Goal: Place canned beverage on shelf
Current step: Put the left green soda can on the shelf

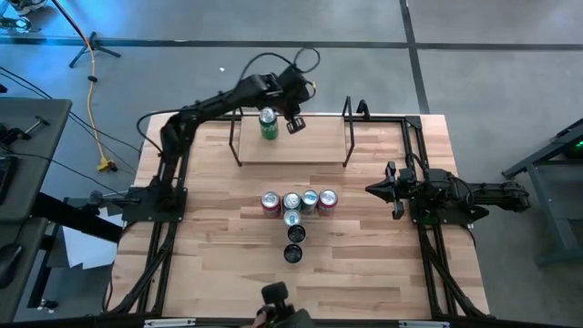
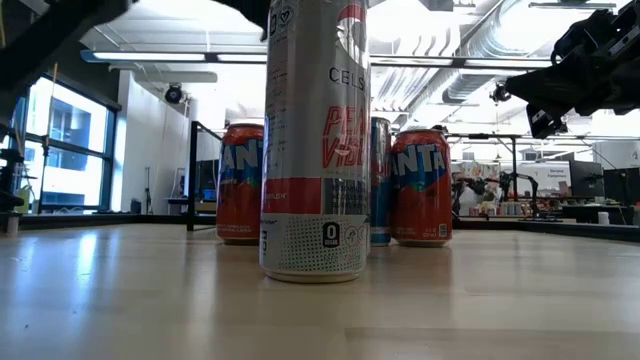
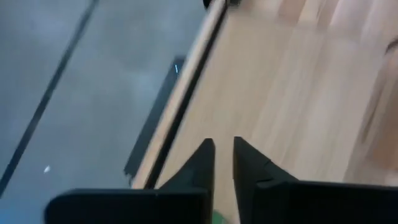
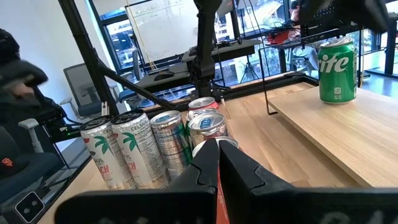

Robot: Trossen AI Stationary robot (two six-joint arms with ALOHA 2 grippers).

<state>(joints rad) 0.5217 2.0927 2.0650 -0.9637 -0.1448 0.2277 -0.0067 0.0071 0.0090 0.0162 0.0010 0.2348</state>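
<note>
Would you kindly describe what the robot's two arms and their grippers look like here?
Both arms are dark, nearly black, built of slim jointed segments. The left arm carries a looping black cable near its wrist. The right arm looks blockier at the wrist. The left gripper and right gripper each have two tapered, matte black, wedge-shaped fingers. No markings are visible.

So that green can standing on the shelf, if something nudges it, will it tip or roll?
The green can stands upright on the flat shelf, so a light nudge would probably just slide it. It is tall for its base, so a push near the top could tip it. Once on its side, its round body would likely roll along the board.
</note>
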